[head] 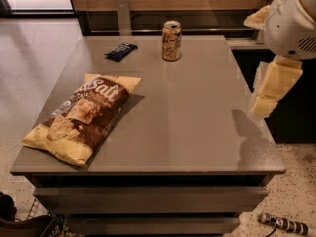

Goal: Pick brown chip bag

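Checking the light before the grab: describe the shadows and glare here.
Camera view: the claw hangs by the right edge of the table, casting a soft shadow on the top beside it; the chip bag throws a narrow shadow to its right; washed-out glare sits top left, beyond the table.

Can and snack bar on a gray table

A tan soda can [171, 41] stands upright at the far middle of the table [197, 132]. A dark snack-bar wrapper [121, 52] lies flat to its left, apart from it. The gripper [264, 102] hangs by the right edge.
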Action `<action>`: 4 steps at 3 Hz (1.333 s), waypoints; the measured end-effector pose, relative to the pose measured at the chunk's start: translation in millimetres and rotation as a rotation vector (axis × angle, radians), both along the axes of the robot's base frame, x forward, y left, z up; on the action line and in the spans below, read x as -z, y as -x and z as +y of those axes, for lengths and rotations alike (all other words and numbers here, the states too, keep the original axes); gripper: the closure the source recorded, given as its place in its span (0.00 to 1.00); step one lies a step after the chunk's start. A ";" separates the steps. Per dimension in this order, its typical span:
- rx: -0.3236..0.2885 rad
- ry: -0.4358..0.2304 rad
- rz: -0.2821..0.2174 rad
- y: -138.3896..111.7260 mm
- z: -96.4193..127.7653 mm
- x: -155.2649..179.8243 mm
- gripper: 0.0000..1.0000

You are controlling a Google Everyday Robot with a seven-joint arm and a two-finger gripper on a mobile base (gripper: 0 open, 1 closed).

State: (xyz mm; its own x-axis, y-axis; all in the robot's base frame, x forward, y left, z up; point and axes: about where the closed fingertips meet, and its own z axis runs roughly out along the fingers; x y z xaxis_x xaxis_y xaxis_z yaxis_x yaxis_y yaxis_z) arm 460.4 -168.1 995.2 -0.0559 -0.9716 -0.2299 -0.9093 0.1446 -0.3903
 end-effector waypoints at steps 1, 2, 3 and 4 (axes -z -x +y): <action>-0.123 -0.048 -0.085 -17.3 43.9 -2.7 0.00; -0.266 -0.124 -0.153 -32.4 99.0 -7.8 0.00; -0.350 -0.210 -0.188 -36.4 146.9 -3.5 0.00; -0.367 -0.324 -0.209 -34.5 193.2 7.1 0.00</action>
